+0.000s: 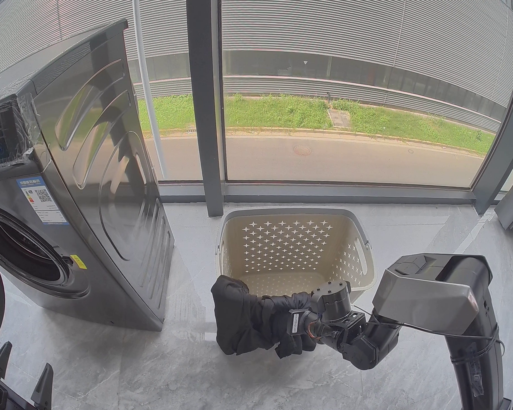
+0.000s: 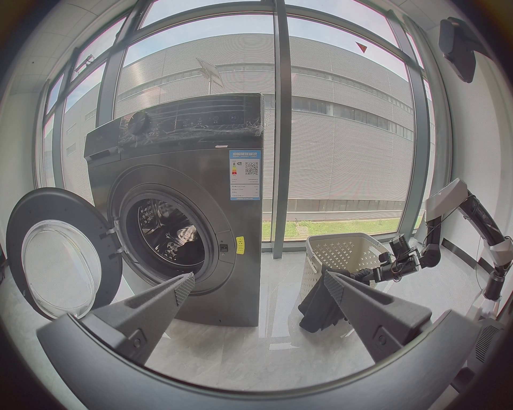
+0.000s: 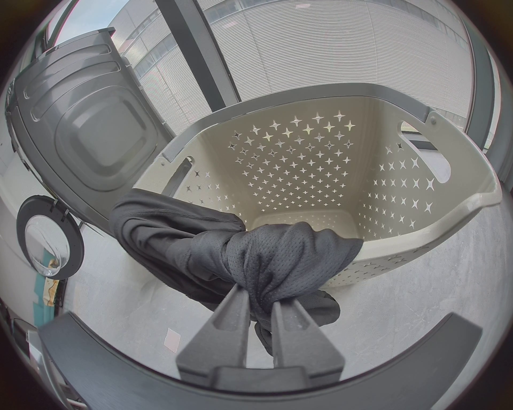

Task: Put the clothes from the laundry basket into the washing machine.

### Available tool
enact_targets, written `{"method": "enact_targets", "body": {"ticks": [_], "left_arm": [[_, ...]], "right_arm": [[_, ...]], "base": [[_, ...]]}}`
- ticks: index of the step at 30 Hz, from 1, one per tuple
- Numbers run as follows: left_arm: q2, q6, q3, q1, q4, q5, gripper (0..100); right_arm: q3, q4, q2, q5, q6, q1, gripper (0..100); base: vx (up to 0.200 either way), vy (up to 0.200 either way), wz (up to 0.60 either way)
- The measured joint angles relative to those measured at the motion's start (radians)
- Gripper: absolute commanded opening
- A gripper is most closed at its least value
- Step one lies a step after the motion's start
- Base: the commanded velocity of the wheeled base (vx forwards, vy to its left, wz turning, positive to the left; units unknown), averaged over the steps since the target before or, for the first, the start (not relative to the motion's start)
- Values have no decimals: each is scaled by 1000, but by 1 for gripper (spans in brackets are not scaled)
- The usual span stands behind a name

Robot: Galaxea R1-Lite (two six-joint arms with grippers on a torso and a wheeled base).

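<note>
Right tool (image 3: 260,301) pinching dark garment (image 3: 288,256) draped over laundry basket (image 3: 459,197) rim; left tool (image 2: 259,278) spread.

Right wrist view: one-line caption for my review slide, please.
Right gripper shut on a dark garment at the rim of the cream laundry basket, open washing machine beyond.

I'm looking across a pale grey, marble-patterned floor (image 1: 295,377), glossy and bright with daylight. Tall windows (image 1: 384,79) span the far side, split by a dark grey mullion (image 1: 203,100). Outside I see a road (image 1: 336,158), a grass strip (image 1: 282,111) and a ribbed grey building (image 1: 374,28).
</note>
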Motion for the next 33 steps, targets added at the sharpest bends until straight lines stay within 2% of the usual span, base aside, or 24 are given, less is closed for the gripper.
{"method": "enact_targets", "body": {"ticks": [12, 21, 33], "left_arm": [[0, -3, 0, 0, 0, 0, 100], [0, -3, 0, 0, 0, 0, 100], [0, -4, 0, 0, 0, 0, 100]], "right_arm": [[141, -89, -121, 0, -23, 26, 0], [278, -173, -305, 0, -86, 29, 0], [321, -173, -595, -10, -128, 22, 0]], "base": [[0, 0, 0], [0, 0, 0], [0, 0, 0]]}}
